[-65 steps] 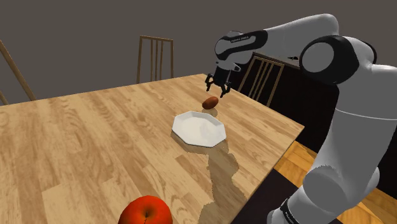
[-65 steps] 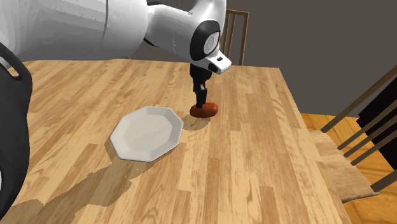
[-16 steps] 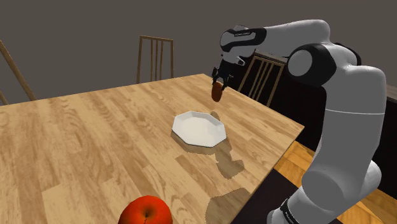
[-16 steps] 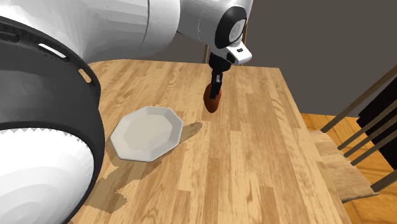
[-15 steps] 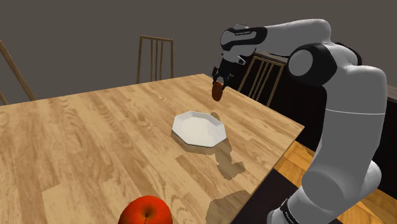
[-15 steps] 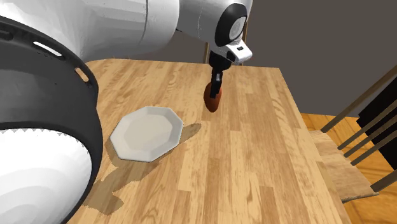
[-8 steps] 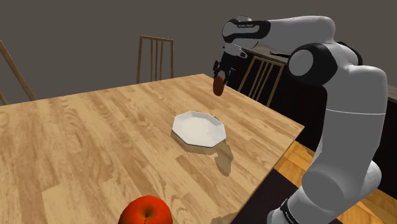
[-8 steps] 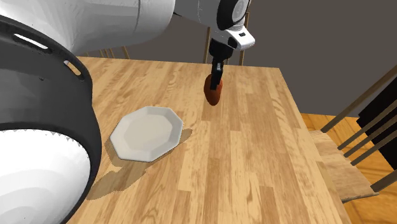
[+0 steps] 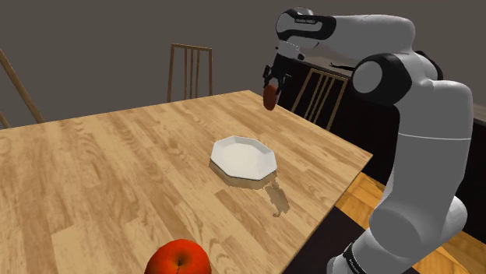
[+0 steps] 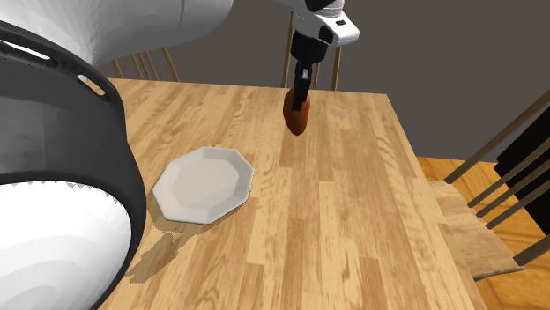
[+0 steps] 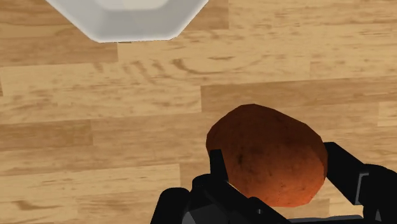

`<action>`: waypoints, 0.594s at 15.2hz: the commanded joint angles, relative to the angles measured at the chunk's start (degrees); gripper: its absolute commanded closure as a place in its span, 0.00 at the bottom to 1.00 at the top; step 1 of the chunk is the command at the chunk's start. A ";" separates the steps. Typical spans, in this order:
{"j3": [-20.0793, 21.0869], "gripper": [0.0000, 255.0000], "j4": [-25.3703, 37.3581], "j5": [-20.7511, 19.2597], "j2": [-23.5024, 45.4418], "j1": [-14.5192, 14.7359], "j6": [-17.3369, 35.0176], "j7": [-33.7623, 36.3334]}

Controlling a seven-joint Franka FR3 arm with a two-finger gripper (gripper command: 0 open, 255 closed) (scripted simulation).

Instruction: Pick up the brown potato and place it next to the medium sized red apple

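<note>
Now gripper (image 10: 299,97) clamped round brown potato (image 10: 297,117), aloft above table (image 9: 117,156) (red apple (image 9: 177,258) well apart).

The tabletop (image 9: 117,171) is pale wood in long boards, grain and knots plain, with a soft satin sheen. The plate (image 9: 244,158) near its far edge looks smooth, white and matt, cut in flat facets. The potato (image 11: 267,156) has dull red-brown skin, finely speckled. The apple (image 9: 177,261) at the near edge is red and glossy. The gripper (image 9: 270,89) is matt black, the arm (image 9: 436,117) smooth shiny white. The chair (image 9: 189,70) is brown wood
</note>
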 commanded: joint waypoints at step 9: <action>0.88 1.00 -6.08 -0.86 -6.91 3.23 -0.24 4.03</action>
